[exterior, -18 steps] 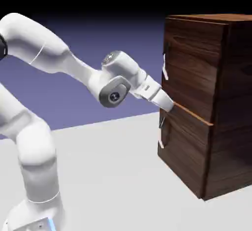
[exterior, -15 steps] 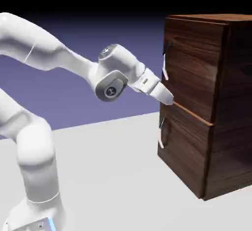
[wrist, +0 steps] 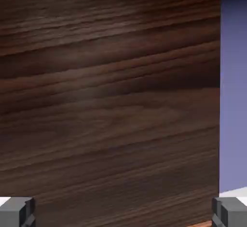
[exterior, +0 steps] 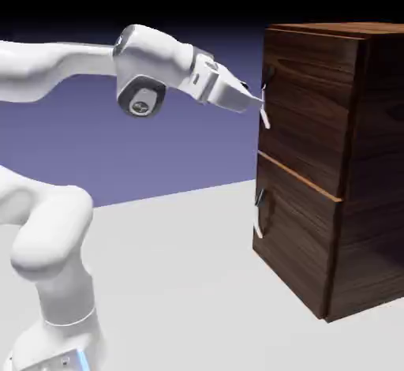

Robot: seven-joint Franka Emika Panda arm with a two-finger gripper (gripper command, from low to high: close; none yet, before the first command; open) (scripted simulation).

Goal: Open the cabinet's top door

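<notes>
End effector (exterior: 258,101): raised from panel seam | now at upper handle (exterior: 265,109) | arm (exterior: 154,58): upper part higher

Exterior view: pale grey, smooth counter (exterior: 181,282) across the lower part; behind it, blue-violet backdrop (exterior: 197,156), darkening to black at the top.

open gripper (wrist: 124,212), slightly downward-tilted, on outstretched arm (exterior: 59,61)
</notes>
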